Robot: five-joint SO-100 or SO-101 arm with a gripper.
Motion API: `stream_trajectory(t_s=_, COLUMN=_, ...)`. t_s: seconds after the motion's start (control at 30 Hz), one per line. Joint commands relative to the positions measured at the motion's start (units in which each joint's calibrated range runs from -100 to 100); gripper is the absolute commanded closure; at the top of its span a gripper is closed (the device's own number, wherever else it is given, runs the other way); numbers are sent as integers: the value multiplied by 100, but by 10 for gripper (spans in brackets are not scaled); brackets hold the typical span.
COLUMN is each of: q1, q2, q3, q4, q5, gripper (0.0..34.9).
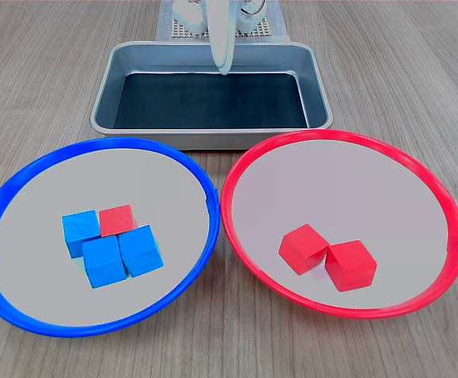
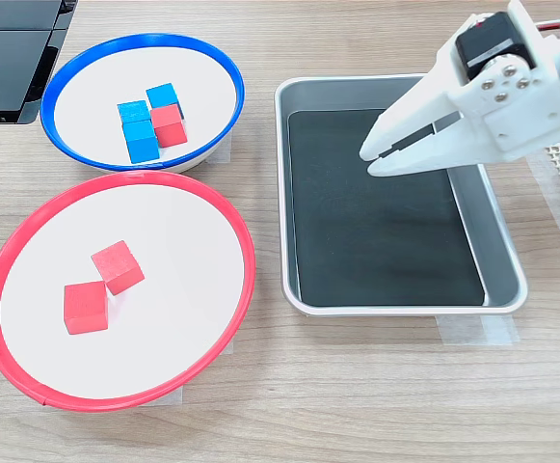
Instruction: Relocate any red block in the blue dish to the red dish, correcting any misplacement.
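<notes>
Arm base getting cut off at the first exterior view's top edge, gripper hanging over the steel tray with jaws nearly together and empty, small plain red block sitting in the blue dish touching three blue cubes at its 7 o'clock, red dish holding two red cubes.

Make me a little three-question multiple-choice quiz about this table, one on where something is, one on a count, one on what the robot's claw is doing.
1. Where is the lone red block?
A. In the blue dish
B. In the steel tray
C. On the bare table

2. How many red cubes lie in the red dish?
A. None
B. Two
C. Four

3. What is the gripper doing?
A. Gripping a blue cube
B. Resting in the red dish
C. Poised over the tray, holding nothing

Answers: 1 A, it sits against three blue cubes there. 2 B, two show in both exterior views. 3 C, nothing is between its fingers.
</notes>
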Motion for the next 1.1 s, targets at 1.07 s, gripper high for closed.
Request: stream_trajectory(t_s=1.07, q1=590, q2=7198, q3=-7201, q4=-219, q5=3702, gripper=346)
